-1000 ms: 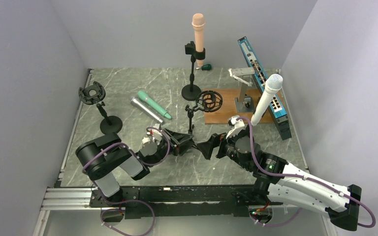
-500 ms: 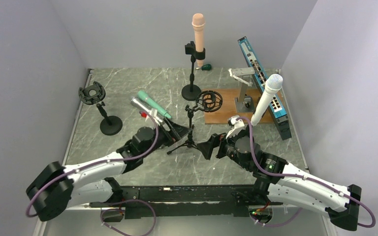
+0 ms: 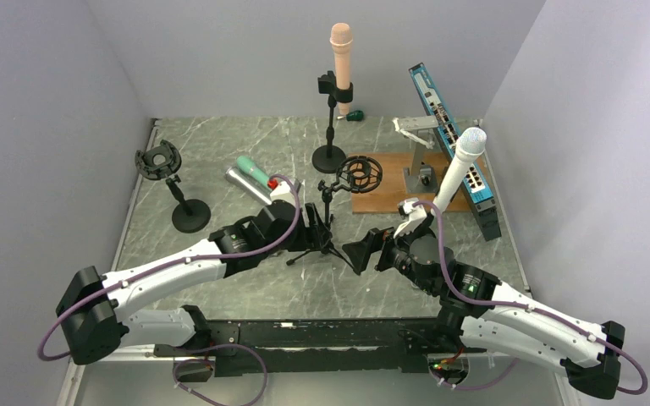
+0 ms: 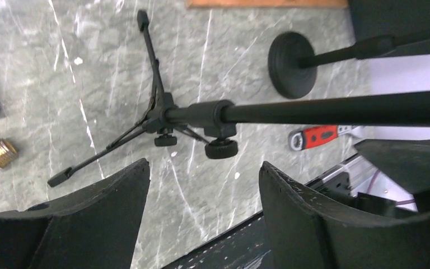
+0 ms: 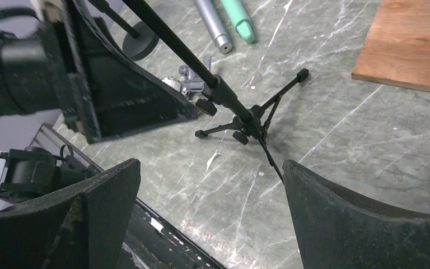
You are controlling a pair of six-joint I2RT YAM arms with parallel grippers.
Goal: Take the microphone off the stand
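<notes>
Top view, mid-frame: the left pincer sat just left of the black tripod stand, jaws apart and holding nothing. From its wrist camera the two black fingers framed the tripod's hub, and the thin pole crossed the picture just past the fingertips. Whether anything touched the pole I could not tell. The right pincer lay just right of the tripod's feet, spread wide and empty, pointing at the stand from the opposite side. Its wrist view showed the tripod beyond the gap and the left pincer at upper left. A black ring-shaped shock mount sat at the tripod's head. The peach-coloured microphone stood upright in the clip of a round-based black stand at top centre, well apart from both pincers. The white microphone leaned tilted at the right of the frame, above the brown wooden board; what held it I could not tell. A silver cylindrical microphone and a mint-green microphone lay side by side on the grey marbled desk, left of centre. A second black stand with a ring mount stood at far left. A blue network switch lay along the right edge.
</notes>
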